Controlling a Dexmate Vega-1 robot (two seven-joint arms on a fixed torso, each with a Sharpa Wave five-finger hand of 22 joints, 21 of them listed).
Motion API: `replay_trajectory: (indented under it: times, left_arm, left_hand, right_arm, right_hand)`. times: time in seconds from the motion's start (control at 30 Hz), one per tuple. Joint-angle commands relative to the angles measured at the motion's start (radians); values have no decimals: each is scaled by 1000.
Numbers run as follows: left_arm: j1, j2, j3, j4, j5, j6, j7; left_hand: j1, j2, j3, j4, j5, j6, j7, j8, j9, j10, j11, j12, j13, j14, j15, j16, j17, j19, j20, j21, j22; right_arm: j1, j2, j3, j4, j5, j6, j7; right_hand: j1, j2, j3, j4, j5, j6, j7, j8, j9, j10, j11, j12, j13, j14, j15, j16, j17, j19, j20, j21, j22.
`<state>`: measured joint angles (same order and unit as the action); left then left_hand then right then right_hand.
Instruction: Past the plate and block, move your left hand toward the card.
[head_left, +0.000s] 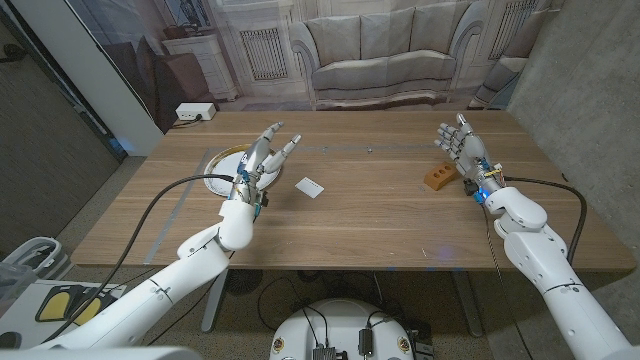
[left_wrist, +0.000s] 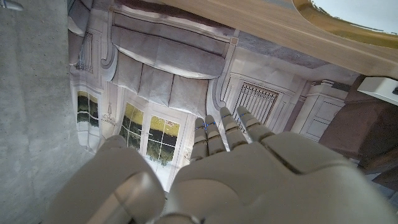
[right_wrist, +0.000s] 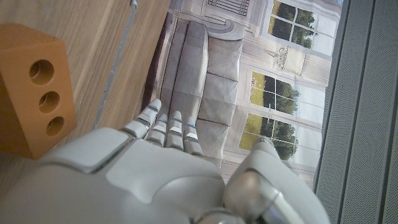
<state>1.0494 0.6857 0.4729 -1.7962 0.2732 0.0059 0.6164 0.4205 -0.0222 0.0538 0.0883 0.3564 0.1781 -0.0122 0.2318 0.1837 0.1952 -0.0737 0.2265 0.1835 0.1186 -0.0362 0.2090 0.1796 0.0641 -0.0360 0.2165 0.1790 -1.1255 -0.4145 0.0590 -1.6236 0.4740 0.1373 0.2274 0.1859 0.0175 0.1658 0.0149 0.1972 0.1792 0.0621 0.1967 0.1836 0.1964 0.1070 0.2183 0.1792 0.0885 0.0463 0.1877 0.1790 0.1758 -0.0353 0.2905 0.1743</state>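
Observation:
A small white card (head_left: 310, 186) lies on the wooden table near its middle. My left hand (head_left: 263, 160) is raised just left of the card, fingers apart and holding nothing; its palm (left_wrist: 249, 180) shows in the left wrist view. Behind it sits the white plate with a gold rim (head_left: 226, 160), whose rim (left_wrist: 336, 23) also appears in the left wrist view. An orange block with holes (head_left: 438, 177) rests at the right, seen close up (right_wrist: 37, 87) in the right wrist view. My right hand (head_left: 462, 146) stands beside the block, fingers spread and empty.
A backdrop printed with a sofa (head_left: 400, 50) hangs behind the table's far edge. A white power strip (head_left: 194, 112) sits on the table's far left corner. Black cables (head_left: 170, 195) run along both arms.

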Motion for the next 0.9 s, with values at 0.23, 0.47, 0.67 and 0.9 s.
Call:
replay_trajectory:
  times: [0.23,0.47,0.67,0.9]
  left_arm:
    - [-29,7,58,-17,79,75,12]
    - [-26,15,66,-37,114,123,24]
    - [-28,21,72,-35,124,124,29]
    - [-30,30,85,-61,167,185,20]
  left_hand:
    - [9,8,-2,-6,8,27,-4,4,4,24,-2,5,5,30,-37,0,3,23,-57,11,6]
    - [12,9,-3,-7,10,35,-3,3,4,35,-2,6,5,37,-35,-1,4,33,-55,14,7]
    - [15,11,-4,-7,11,41,-5,3,4,37,0,4,5,37,-37,-3,4,29,-55,11,7]
    - [18,13,-5,-8,13,49,-7,4,4,43,-5,4,5,45,-37,-2,4,29,-56,10,8]
  right_arm:
    - [-4,-4,4,-2,-3,1,-1]
    - [-8,-4,1,-6,-10,3,-5]
    - [-12,-4,0,-15,-13,0,-14]
    - [-22,-5,5,-31,-14,0,-23]
  right_hand:
    - [-3,-2,-7,-1,6,11,-1,3,3,8,0,1,5,7,5,0,4,8,-21,-2,5]
    - [-4,-2,-8,-1,6,12,-2,2,3,9,1,0,5,8,4,1,4,8,-22,-5,5]
    - [-4,-1,-8,-1,7,14,-3,3,3,13,0,1,5,10,4,1,4,8,-22,-7,5]
    - [-4,-1,-9,-2,7,15,-3,3,3,11,0,0,5,9,3,0,3,7,-20,-10,5]
